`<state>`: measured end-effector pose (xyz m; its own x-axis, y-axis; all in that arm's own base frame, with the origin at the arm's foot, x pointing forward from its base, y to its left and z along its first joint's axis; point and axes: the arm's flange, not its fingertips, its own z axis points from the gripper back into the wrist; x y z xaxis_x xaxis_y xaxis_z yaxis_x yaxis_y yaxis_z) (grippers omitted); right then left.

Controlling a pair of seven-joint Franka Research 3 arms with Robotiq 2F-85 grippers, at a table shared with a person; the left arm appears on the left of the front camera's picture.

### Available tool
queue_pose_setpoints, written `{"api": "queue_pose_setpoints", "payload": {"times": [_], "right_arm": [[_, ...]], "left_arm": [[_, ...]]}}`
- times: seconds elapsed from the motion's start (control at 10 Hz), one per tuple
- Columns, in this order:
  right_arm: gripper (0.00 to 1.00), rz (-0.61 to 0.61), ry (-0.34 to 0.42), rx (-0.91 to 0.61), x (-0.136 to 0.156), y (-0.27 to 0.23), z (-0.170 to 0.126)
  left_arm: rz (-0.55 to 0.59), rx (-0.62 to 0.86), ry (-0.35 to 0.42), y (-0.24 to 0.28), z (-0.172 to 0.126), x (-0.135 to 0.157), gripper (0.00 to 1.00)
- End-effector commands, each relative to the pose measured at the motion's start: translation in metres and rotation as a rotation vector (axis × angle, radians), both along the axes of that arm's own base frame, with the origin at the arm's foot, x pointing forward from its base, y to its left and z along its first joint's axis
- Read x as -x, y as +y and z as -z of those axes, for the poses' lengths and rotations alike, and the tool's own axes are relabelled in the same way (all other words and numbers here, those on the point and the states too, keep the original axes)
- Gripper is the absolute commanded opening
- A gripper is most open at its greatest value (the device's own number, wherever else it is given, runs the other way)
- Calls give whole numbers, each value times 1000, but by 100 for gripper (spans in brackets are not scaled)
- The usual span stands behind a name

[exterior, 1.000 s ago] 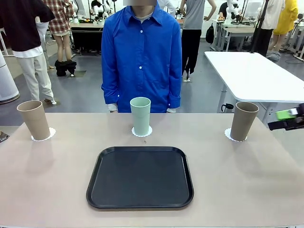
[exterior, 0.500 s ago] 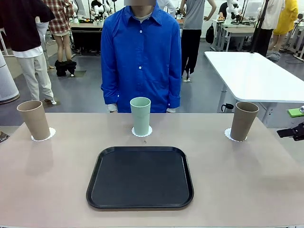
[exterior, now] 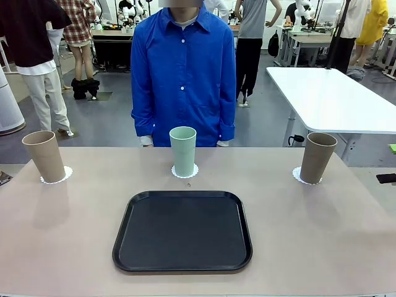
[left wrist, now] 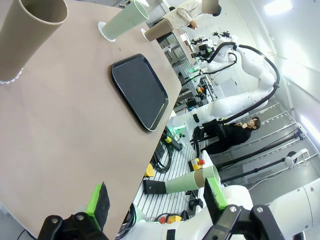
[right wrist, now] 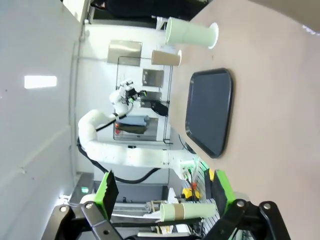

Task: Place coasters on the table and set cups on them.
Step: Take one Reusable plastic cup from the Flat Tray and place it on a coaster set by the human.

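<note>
Right gripper (right wrist: pixel 165 192) withdrawn past table's (exterior: pixel 309 235) right edge since earlier frame, fingers spread, empty, well apart from cups. Left gripper (left wrist: pixel 157 197) spread too, off table's left edge. Tan cup (exterior: pixel 44 156) far-left, mint cup (exterior: pixel 183 151) far-middle, tan cup (exterior: pixel 318 158) far-right, each on coaster (exterior: pixel 185 171). Tray (exterior: pixel 183 231) central, unchanged. Wrist views add gripper pads.

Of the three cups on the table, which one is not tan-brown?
The middle cup, on its coaster directly before the person: it is pale mint green, while the left cup and right cup are tan-brown.
</note>
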<state>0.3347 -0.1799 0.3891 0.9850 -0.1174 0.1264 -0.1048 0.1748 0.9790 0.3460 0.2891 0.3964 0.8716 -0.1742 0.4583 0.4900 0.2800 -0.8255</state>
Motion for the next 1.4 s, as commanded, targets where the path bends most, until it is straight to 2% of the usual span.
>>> {"api": "queue_pose_setpoints", "payload": {"times": [0.0,0.1,1.3], "right_arm": [[100,49,-41,-67,-1,-1,5],[100,0,0,0,0,0,0],[100,0,0,0,0,0,0]], "left_arm": [[-2,-4,0,0,-2,0,100],[-2,-4,0,0,-2,0,100],[-2,-4,0,0,-2,0,100]]}}
